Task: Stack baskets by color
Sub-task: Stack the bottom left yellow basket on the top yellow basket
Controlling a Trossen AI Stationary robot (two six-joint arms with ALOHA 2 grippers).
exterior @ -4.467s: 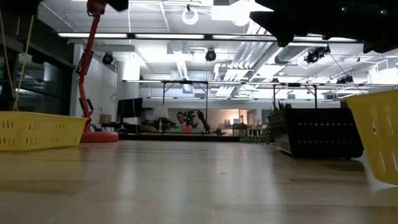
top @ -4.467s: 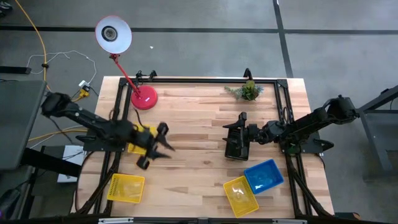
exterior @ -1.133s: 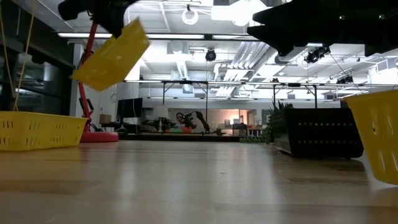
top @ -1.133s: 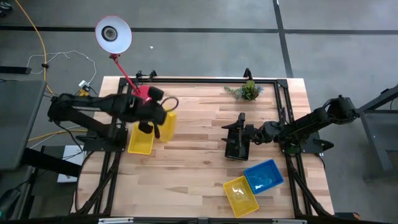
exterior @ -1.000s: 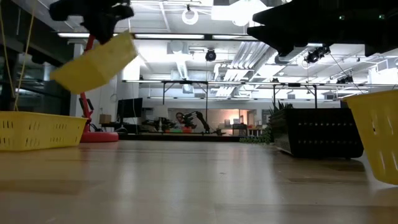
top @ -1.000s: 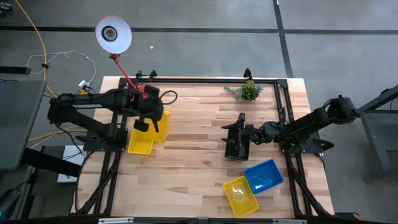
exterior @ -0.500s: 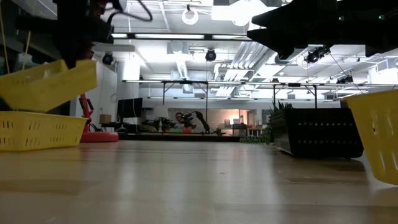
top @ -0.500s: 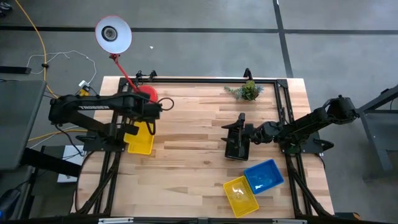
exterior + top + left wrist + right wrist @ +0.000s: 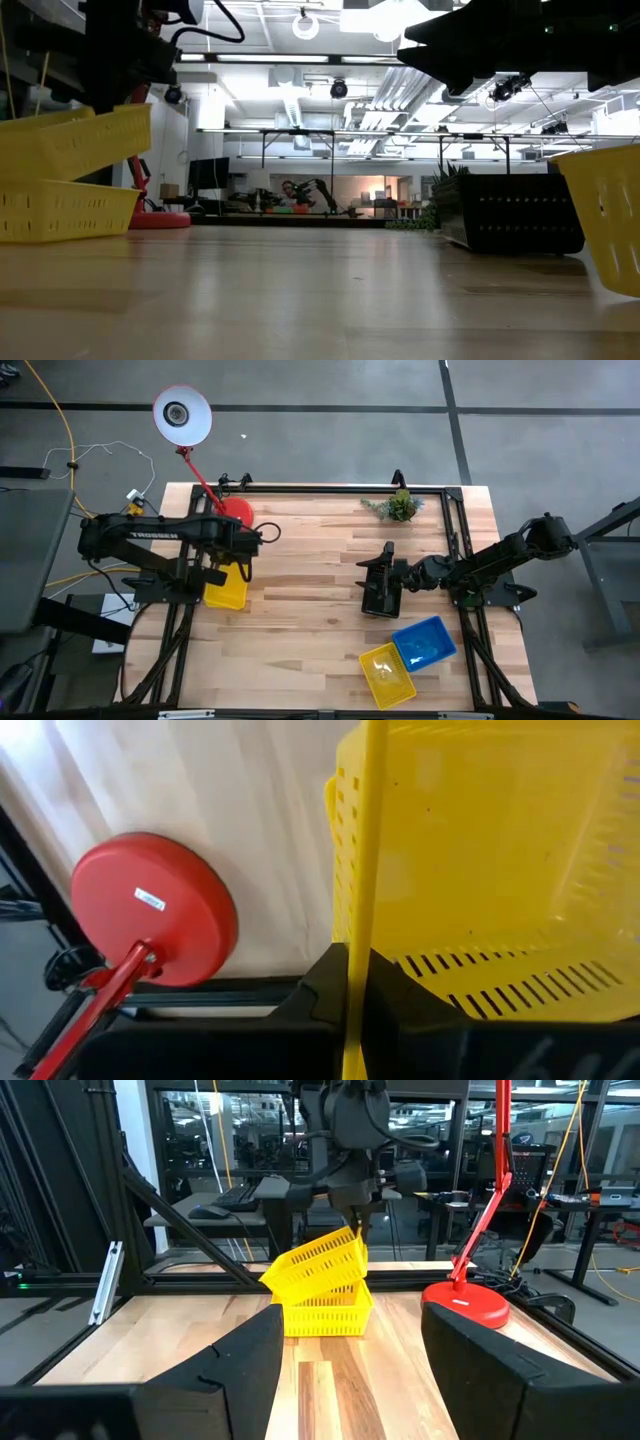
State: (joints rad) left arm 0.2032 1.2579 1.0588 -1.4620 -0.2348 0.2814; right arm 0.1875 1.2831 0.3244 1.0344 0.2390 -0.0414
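Low view: held yellow basket (image 9: 75,140) now lower, tilted just above resting basket (image 9: 60,210)

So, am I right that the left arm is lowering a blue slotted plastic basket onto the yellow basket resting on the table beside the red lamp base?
Not quite: the held slotted plastic basket is yellow, not blue, as the right wrist view shows. The left gripper holds it tilted just above the yellow basket resting on the table, beside the red lamp base.
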